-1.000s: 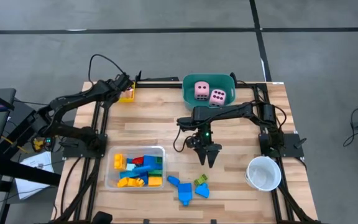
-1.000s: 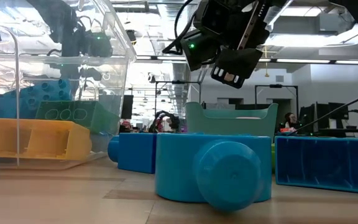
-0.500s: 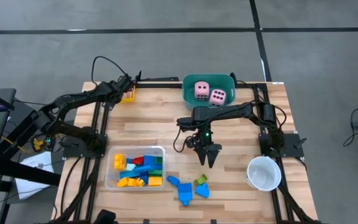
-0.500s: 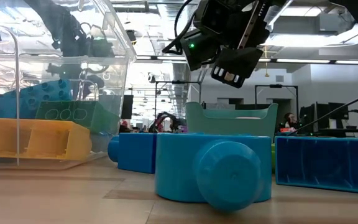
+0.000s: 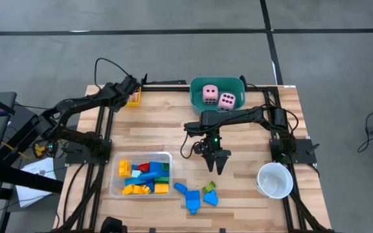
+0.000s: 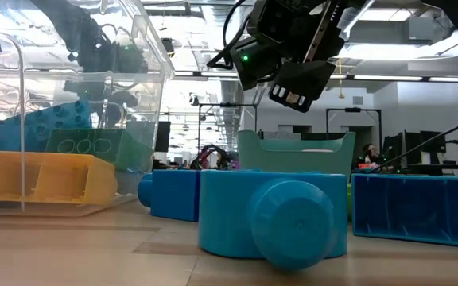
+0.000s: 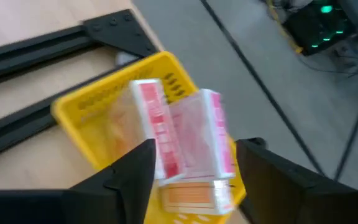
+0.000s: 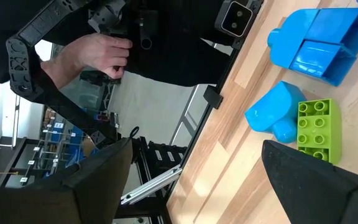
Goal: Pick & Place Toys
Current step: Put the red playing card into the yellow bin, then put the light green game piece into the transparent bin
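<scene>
Cards (image 7: pixel 185 140), pink and white, lie in the yellow tray (image 7: pixel 89 102) at the worktop's (image 5: pixel 154 133) far left corner, just under the left hand (image 5: pixel 132 88), whose fingers (image 7: pixel 132 177) stand apart with nothing between them. That arm reaches out long and low to the corner. Right hand (image 5: pixel 216 162) hangs mid-worktop, pointing nearly level toward the front edge, fingers spread and empty, above blue blocks (image 5: pixel 190 196) and a green block (image 8: pixel 316 129). Two pink dice (image 5: pixel 217 96) sit in the teal tub (image 5: pixel 196 87)
</scene>
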`<move>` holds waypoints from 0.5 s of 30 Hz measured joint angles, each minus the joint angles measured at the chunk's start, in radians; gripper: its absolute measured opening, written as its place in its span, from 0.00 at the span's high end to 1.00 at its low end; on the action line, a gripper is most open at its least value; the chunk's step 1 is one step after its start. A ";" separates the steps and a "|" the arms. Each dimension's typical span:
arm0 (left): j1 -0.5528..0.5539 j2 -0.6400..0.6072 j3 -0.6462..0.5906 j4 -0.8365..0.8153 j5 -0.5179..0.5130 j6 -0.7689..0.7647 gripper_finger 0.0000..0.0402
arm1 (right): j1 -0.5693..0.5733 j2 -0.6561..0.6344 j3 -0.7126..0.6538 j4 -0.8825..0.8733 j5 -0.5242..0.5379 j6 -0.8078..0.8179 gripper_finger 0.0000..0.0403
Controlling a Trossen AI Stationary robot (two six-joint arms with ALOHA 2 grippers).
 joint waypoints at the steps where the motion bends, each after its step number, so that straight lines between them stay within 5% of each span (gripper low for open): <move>1: 0.000 -0.001 0.000 0.022 0.000 0.016 0.44 | 0.000 0.000 0.000 0.000 0.000 0.000 0.13; 10: -0.001 -0.118 0.000 0.190 0.006 0.268 0.41 | 0.000 0.000 0.000 -0.003 0.000 0.000 0.13; 15: -0.001 -0.238 0.000 0.301 0.036 0.536 0.44 | -0.008 0.000 0.000 -0.003 -0.002 0.003 0.13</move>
